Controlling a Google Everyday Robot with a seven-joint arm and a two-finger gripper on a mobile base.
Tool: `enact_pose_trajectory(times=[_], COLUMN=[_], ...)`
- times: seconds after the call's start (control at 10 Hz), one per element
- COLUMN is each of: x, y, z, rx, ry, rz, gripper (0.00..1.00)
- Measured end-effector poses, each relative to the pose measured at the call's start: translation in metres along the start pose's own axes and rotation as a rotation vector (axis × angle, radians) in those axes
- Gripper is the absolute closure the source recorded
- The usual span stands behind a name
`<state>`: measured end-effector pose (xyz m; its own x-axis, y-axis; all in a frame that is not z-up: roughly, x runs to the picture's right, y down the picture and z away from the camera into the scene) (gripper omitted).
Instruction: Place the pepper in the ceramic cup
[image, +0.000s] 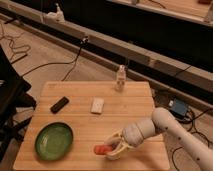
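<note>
The red-orange pepper (101, 149) is at the tips of my gripper (109, 148), low over the front of the wooden table (75, 92). The pale fingers (116, 140) are opening around it, with the arm coming in from the right. A small white block shows near the table's middle, well behind the gripper and slightly to its left.
A green round plate (53, 140) lies at the front left, to the left of the gripper. A black bar-shaped object (59, 104) lies at the left. A small clear bottle (120, 78) stands at the back edge. Cables run over the floor beyond the table.
</note>
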<state>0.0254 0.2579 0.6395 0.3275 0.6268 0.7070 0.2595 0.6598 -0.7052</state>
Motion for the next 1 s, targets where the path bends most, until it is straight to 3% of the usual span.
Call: enact_pose_trajectory(times=[0.5, 1.0], x=[0.011, 0.011], y=[-0.016, -0.011], z=[-0.014, -0.032], rx=[0.058, 0.102], ry=[0.006, -0.012], rz=[-0.014, -0.012], gripper=[0.21, 0.20])
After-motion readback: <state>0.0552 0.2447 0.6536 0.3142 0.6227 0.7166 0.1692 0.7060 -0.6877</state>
